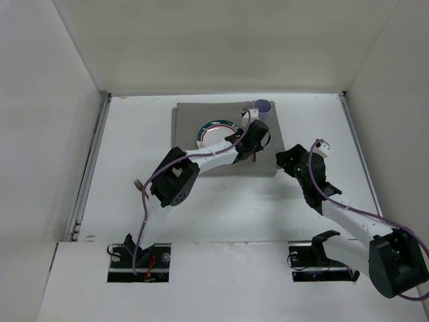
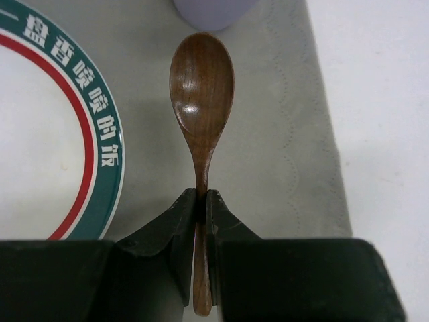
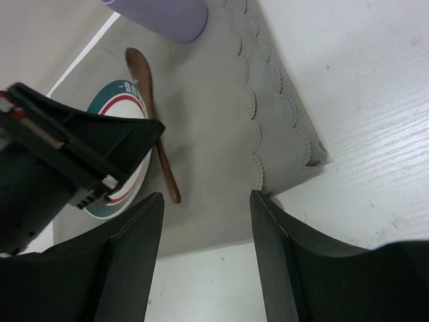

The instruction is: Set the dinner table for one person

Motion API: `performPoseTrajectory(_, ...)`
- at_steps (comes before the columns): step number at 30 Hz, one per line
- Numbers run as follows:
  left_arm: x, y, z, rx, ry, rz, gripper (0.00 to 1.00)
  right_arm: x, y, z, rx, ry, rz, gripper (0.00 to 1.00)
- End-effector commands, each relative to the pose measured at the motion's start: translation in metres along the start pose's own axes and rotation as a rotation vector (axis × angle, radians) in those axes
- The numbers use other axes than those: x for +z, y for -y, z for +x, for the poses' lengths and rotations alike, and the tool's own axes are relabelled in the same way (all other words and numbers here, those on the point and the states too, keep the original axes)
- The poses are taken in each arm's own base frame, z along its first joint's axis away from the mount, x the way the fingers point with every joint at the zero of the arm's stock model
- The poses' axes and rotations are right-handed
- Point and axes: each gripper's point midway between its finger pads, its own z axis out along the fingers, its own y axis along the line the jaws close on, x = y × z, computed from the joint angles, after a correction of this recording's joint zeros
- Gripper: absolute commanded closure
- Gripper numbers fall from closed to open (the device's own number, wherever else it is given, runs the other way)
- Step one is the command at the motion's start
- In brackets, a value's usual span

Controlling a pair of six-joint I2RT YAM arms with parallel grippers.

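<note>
**left arm grips wooden spoon beside plate on white dinner table**

the dinner table (image 1: pixel 134 134), a broad white top walled in white, carries a grey scallop-edged mat (image 1: pixel 190 144) toward its far middle. on the mat sits a white plate (image 1: pixel 216 132) ringed in teal and red, with chinese lettering on the rim. a lilac cup (image 1: pixel 263 107) stands at the mat's far right corner.

the left gripper (image 2: pixel 202 201) reaches across the mat, its jaws clenched on the narrow handle of a dark wooden spoon (image 2: pixel 201 100). the spoon lies lengthwise just right of the plate, bowl facing up and pointing toward the cup, the handle's end poking out behind the fingers. the pictures do not settle whether it rests on the cloth or hangs just above it.

the right gripper (image 3: pixel 206 196) hangs over the mat's near right corner, its jaws about half open with nothing between them.

a fork (image 1: pixel 139 184) lies on the bare tabletop well left of the mat, close by the left arm's elbow.
</note>
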Motion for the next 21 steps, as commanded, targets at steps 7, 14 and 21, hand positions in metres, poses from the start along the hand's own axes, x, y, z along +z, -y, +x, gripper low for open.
performPoseTrajectory(7,0.023,0.003,0.006,-0.103,-0.022,0.007,0.93,0.000,-0.011,-0.010,-0.001,0.038,-0.033,0.40)
performPoseTrajectory(14,0.036,-0.008,0.027,-0.143,-0.043,-0.028,0.84,0.002,-0.012,-0.007,-0.011,0.033,-0.031,0.40)
performPoseTrajectory(21,0.009,-0.003,0.003,-0.164,0.044,0.002,0.62,0.001,-0.010,-0.009,-0.012,0.045,-0.024,0.40)
